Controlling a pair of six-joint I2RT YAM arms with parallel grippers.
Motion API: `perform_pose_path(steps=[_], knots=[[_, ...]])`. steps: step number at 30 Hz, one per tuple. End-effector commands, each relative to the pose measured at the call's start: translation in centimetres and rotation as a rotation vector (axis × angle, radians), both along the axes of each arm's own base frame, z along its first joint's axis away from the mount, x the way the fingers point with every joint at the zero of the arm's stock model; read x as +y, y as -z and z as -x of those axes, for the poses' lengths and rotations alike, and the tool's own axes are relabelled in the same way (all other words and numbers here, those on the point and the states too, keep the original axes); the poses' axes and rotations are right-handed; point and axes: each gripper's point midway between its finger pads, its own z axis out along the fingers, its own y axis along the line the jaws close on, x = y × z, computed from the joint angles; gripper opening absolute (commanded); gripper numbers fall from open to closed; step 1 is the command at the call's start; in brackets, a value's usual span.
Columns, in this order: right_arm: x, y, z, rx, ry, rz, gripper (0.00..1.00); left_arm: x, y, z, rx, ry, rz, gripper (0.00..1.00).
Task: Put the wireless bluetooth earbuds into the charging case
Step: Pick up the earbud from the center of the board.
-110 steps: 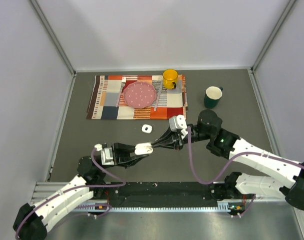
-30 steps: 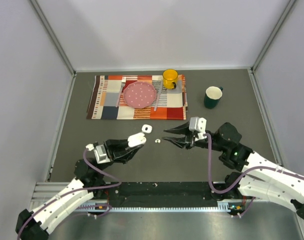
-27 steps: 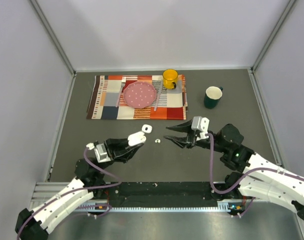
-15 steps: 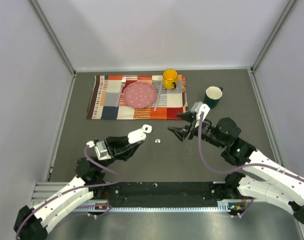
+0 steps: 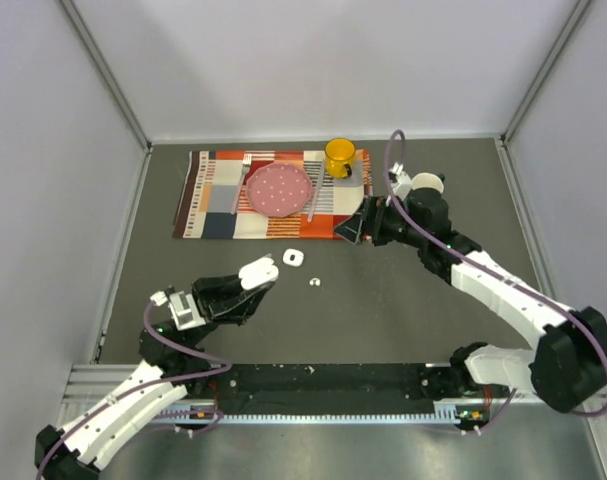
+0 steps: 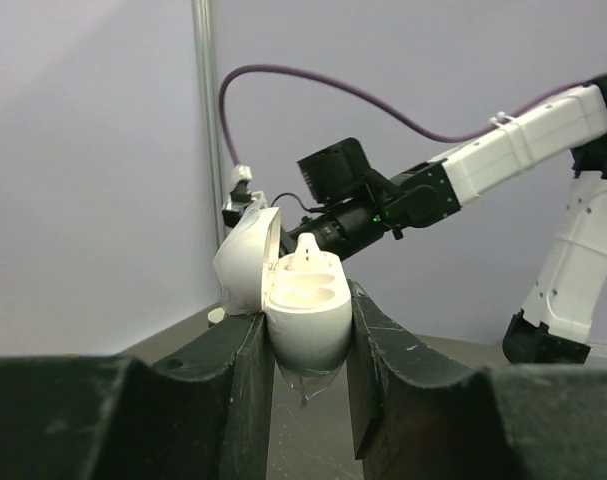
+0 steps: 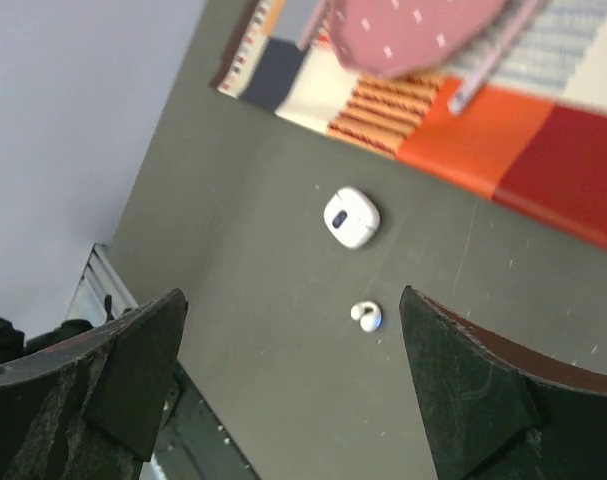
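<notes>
My left gripper (image 5: 245,288) is shut on the open white charging case (image 5: 256,271) and holds it above the table. In the left wrist view the case (image 6: 305,325) sits between the black fingers (image 6: 228,390), lid (image 6: 245,262) swung open to the left, and one white earbud (image 6: 308,252) stands up in a socket. A loose earbud (image 5: 314,283) lies on the grey table, apart from both grippers. My right gripper (image 5: 355,226) hangs open and empty over the placemat's corner. Its camera looks down on that earbud (image 7: 365,316) from well above, between the spread fingers (image 7: 118,370).
A second, closed white case (image 5: 294,258) (image 7: 351,217) lies just behind the loose earbud. The patchwork placemat (image 5: 213,190) carries a pink plate (image 5: 278,189), cutlery and a yellow mug (image 5: 340,156). A dark green mug (image 5: 426,190) stands behind my right arm.
My right gripper has opened wide and swung down and back from the table's middle to the placemat's right corner. The left gripper has drawn the open case slightly left.
</notes>
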Motion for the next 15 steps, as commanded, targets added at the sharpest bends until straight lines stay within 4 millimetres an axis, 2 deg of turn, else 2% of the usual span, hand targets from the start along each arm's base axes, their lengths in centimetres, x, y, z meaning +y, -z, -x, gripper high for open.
perform_pose_path(steps=[1,4,5,6,8,10,15], knots=[[0.8,1.1,-1.2,0.215,0.081,-0.088,0.88,0.8,0.5,0.8,0.000,0.018,0.059,0.00],[1.6,2.3,-0.8,0.261,0.041,-0.115,0.90,0.7,1.3,0.9,0.019,0.026,0.039,0.00],[2.3,2.2,-0.4,0.244,0.000,-0.174,0.90,0.6,1.6,0.9,0.023,0.030,0.032,0.00],[3.0,2.3,0.9,0.256,-0.086,-0.209,0.90,0.7,1.5,1.1,0.016,0.034,0.033,0.00],[3.5,2.7,1.3,0.267,-0.120,-0.249,0.89,0.8,1.5,1.0,0.025,0.027,0.032,0.00],[3.6,3.3,1.3,0.298,-0.132,-0.217,0.88,1.2,1.1,0.8,0.033,0.006,0.048,0.00],[3.1,2.9,1.8,0.281,-0.155,-0.112,0.85,1.3,0.6,0.3,0.024,-0.038,0.015,0.00]])
